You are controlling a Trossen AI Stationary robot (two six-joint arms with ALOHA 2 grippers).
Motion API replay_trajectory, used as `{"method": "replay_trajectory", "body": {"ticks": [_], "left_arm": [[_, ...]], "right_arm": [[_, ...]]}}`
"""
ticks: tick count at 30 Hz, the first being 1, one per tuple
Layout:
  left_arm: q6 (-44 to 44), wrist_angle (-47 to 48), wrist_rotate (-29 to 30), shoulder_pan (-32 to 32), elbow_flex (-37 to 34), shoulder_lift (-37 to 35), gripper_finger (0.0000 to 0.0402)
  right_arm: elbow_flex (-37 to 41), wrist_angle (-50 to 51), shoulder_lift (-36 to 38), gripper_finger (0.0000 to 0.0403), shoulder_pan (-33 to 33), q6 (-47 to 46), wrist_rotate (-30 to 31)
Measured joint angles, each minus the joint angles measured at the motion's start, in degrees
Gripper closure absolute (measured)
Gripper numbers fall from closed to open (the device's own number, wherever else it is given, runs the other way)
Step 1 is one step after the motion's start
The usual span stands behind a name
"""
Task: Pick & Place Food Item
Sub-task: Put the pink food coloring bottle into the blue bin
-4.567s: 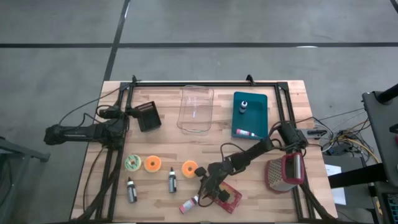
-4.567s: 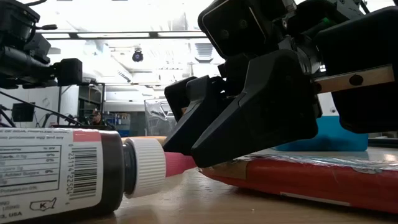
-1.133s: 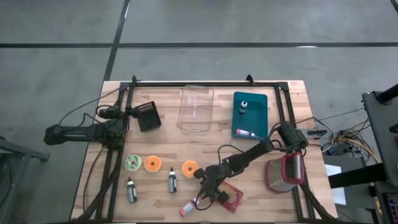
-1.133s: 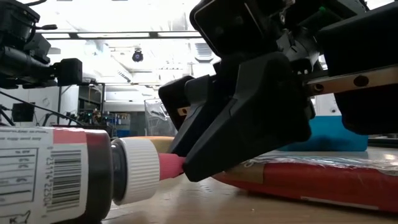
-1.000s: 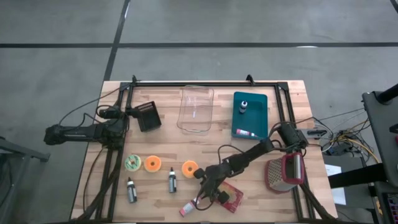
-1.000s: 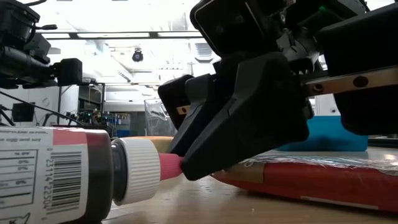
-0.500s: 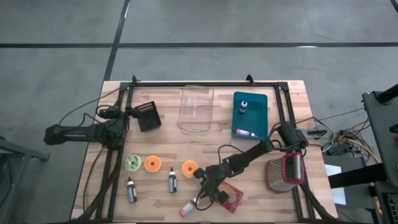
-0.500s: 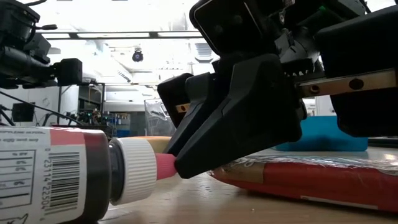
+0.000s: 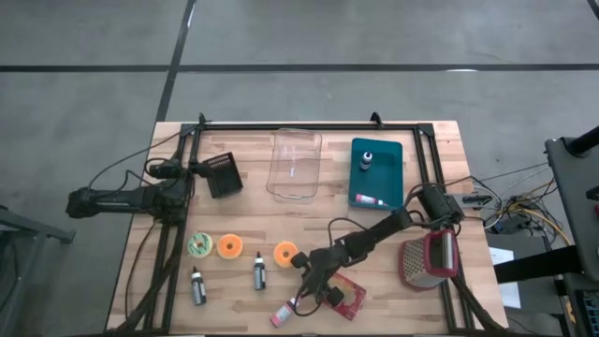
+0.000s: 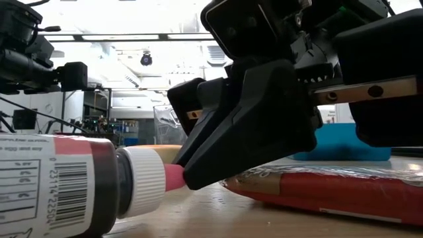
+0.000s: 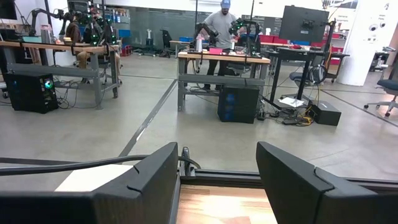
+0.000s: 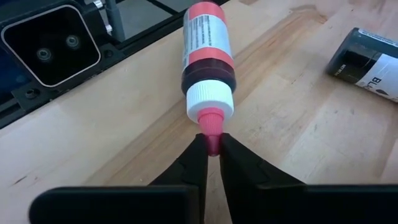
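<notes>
Since a second ago the right gripper (image 12: 213,144) has drawn its fingers (image 12: 241,163) together, and they now pinch the pink nozzle tip of the red bottle (image 12: 205,53), which lies on its side on the wooden table (image 12: 298,130), stretching straight ahead of the fingertips. A red packet (image 10: 317,188) lies just behind the gripper, and a dark bottle (image 12: 367,59) is off to one side. The left gripper (image 11: 214,171) waits at the table's far edge, fingers spread.

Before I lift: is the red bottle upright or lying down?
Lying down. The red bottle rests on its side on the table, its nozzle between the right gripper fingers.
</notes>
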State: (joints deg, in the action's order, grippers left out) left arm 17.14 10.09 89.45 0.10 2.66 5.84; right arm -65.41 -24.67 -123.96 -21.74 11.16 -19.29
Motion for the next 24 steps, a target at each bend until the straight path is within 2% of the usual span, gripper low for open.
{"method": "replay_trajectory", "body": {"ticks": [18, 24], "left_arm": [[-0.01, 0.00, 0.02, -0.02, 0.00, 0.01, 0.0179], [-0.01, 0.00, 0.01, -0.02, 0.01, -0.01, 0.0179]], "right_arm": [[0.02, 0.57, 0.28, 0.0389, 0.00, -0.02, -0.04], [0.08, 3.00, 2.60, 0.0390, 0.07, -0.25, 0.02]]}}
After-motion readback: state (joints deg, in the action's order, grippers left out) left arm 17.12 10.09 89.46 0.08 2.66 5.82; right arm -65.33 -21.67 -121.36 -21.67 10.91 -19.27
